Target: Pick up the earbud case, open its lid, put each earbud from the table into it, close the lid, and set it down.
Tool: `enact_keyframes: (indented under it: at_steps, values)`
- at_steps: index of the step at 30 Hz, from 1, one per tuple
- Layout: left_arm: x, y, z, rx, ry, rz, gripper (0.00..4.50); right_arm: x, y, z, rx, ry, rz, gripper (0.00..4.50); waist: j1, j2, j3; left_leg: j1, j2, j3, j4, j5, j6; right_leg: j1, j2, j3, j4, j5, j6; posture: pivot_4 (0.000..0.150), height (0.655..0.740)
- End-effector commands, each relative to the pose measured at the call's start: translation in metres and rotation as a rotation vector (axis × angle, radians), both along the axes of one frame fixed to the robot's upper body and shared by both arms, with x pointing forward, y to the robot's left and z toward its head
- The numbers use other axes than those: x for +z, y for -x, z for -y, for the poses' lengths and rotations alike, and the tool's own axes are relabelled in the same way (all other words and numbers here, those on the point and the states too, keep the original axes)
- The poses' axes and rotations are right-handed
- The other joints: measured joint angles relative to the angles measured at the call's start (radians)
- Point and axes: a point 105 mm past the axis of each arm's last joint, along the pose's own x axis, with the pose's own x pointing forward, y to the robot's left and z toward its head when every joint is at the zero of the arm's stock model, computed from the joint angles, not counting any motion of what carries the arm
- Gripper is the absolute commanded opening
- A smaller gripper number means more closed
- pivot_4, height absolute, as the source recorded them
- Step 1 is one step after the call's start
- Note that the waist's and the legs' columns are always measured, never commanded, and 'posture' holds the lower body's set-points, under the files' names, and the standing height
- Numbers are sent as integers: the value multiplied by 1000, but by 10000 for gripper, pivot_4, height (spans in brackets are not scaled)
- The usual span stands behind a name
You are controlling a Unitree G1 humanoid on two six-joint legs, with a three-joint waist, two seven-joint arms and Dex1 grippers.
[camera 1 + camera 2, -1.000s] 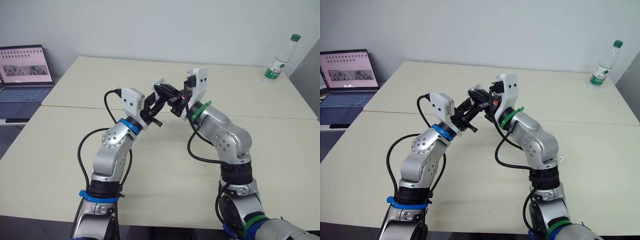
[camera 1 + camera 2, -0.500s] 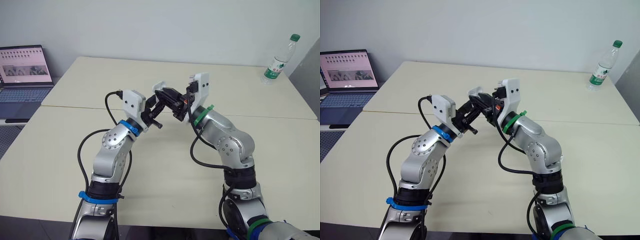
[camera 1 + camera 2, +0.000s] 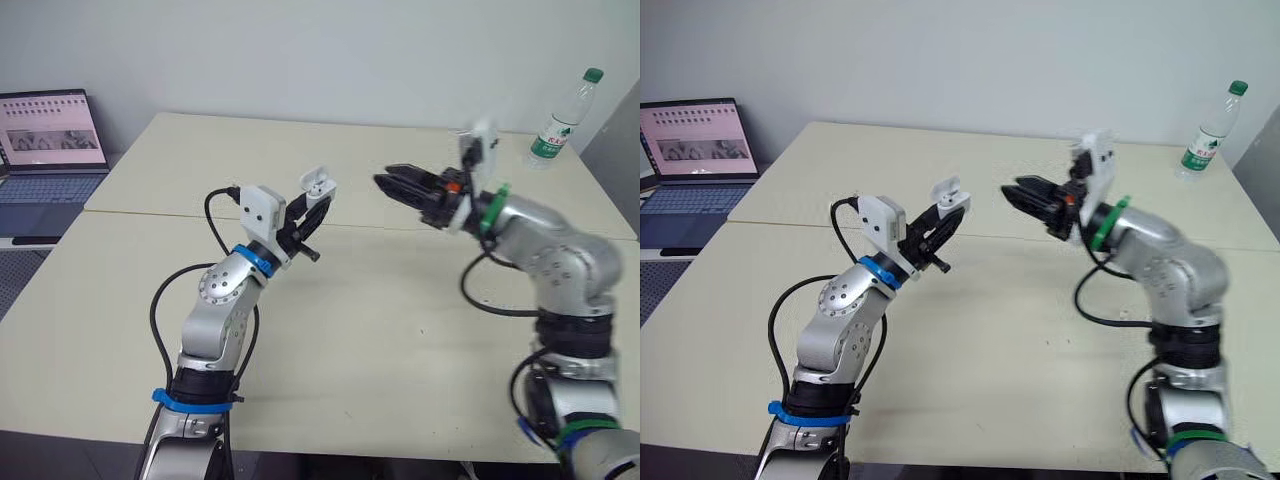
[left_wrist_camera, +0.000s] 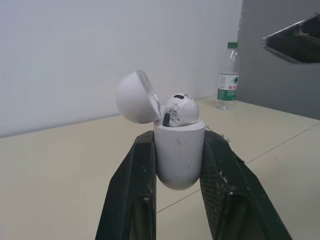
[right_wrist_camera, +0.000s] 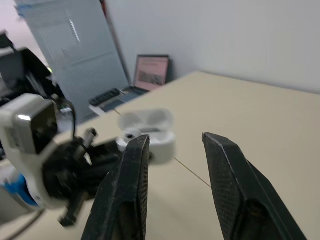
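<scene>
- I read the left gripper [image 3: 316, 200] as closed on the earbud case [image 4: 179, 155]: one black finger presses each side of the lower body.
- The case is held upright in the air above the table [image 3: 400, 330], not touching it, on my left of centre.
- Case appearance: white, glossy, with a rounded bottom and faint dark specks on the front face.
- The lid [image 4: 134, 97] is open, tipped back on its hinge, with the hollow inner side exposed.
- One white earbud [image 4: 181, 109] sits in the opening, its head standing proud of the rim and a dark patch showing on it. I cannot tell the state of the second socket.
- The right gripper [image 3: 383, 176] has its jaws parted and holds nothing. It points toward the case and is well apart from it.
- A water bottle [image 3: 558, 120] stands at the far right corner of the table.
- An open laptop [image 3: 45, 150] sits off the left edge.
</scene>
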Motion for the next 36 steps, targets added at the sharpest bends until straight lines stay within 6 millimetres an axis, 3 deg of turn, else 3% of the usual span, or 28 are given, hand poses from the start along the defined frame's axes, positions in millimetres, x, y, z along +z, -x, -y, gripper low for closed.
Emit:
enact_keyframes:
  at_steps: [1, 5, 8, 10, 25, 36]
  values:
    - [15, 9, 3, -19, 5, 76, 7858, -14, 2, 20, -4, 104, -26, 17093, -1, 0, 0, 0, 0, 0, 0, 0, 0, 0, 0, 0, 0, 0, 0, 1500, 7400]
    - [13, 10, 1, -11, 5, 69, 7858, -74, 2, 85, -116, 421, -176, 17093, 5, 0, 0, 1, 0, 0, 0, 0, 0, 2, 0, 0, -1, 0, 0, 1500, 7400]
    - [12, 10, -1, -7, -1, 64, 7858, -99, 5, 117, -170, 597, -236, 17093, 1, 0, 0, 1, -1, 2, 0, 0, 0, 2, 0, 3, -1, 0, 1, 1500, 7400]
    - [11, 11, -2, -4, -2, 63, 7858, -105, 3, 129, -235, 609, -269, 17093, -6, 0, 0, 3, -1, 4, 1, 0, 0, 2, 0, 5, -1, 0, 2, 1500, 7400]
    - [8, 11, -4, 12, -7, 50, 7858, -138, 39, 132, -507, 541, -342, 17093, 2, 0, 0, 8, -1, 4, 0, 0, 0, 7, 1, 6, -1, 0, 3, 1500, 7400]
    - [10, 7, -1, 1, -14, 53, 7858, -159, 44, 123, -572, 508, -371, 17093, 0, 0, 0, 8, -1, 4, 0, 0, 0, 7, 2, 6, -1, 0, 3, 1500, 7400]
